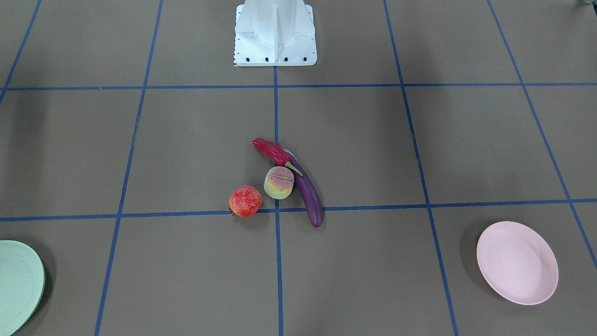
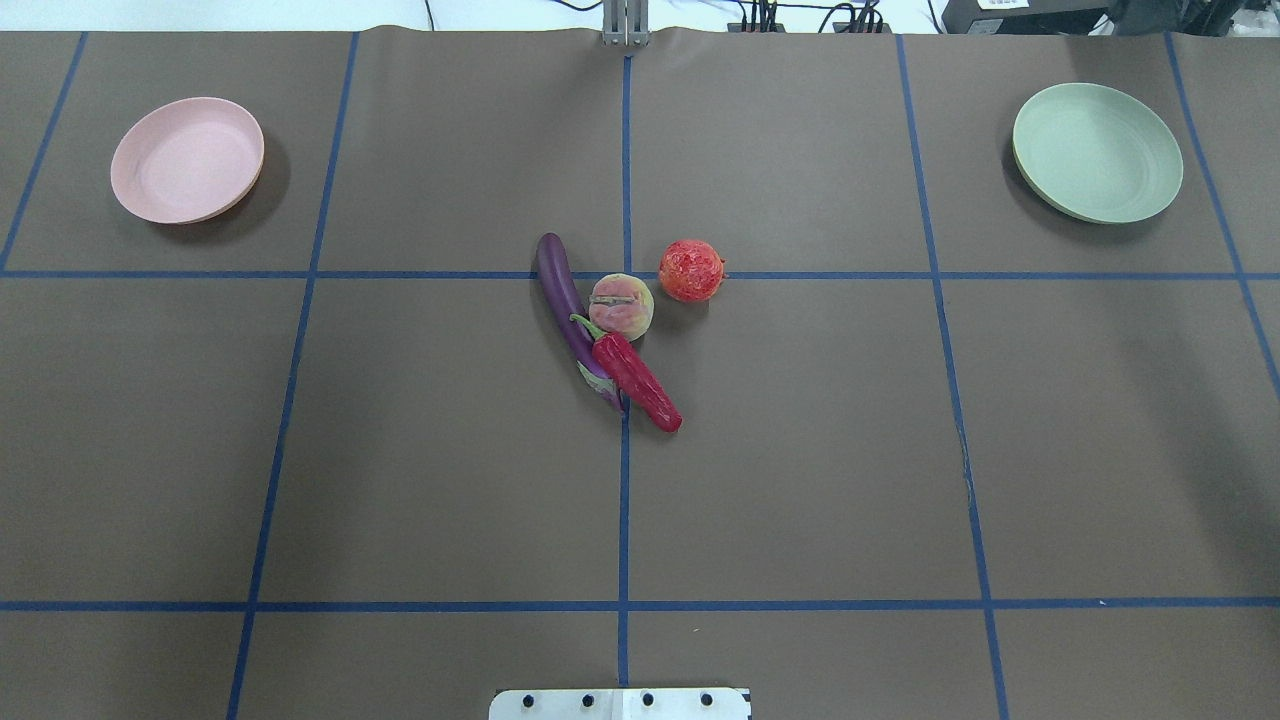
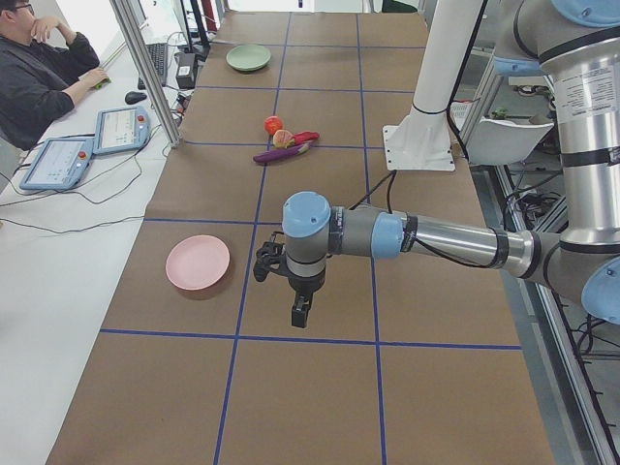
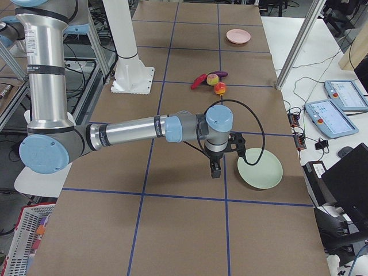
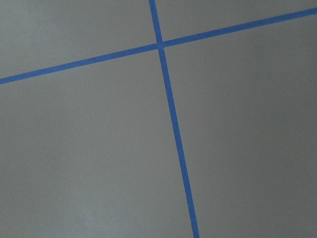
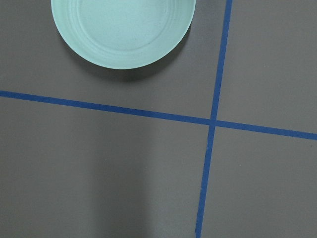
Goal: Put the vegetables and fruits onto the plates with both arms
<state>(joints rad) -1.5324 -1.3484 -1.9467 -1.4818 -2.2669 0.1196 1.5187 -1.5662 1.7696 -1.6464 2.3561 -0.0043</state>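
Left tool (image 3: 300,316), right tool (image 4: 215,169), grip state cannot tell, eggplant (image 2: 566,306) cap pointing toward base (image 2: 620,704)

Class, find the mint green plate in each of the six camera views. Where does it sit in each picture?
Exterior front-facing: mint green plate, bottom left, cut by the edge.
Overhead exterior: plate top right.
Exterior left: plate near the top, left of centre.
Exterior right: plate right of centre, low.
Left wrist-mounted: not in it.
Right wrist-mounted: plate at the top, cut off.
Shared landmark: blue tape grid, in every view.

Silver arms (image 3: 455,240), light-blue joint caps (image 3: 306,213), black tools (image 3: 300,316).
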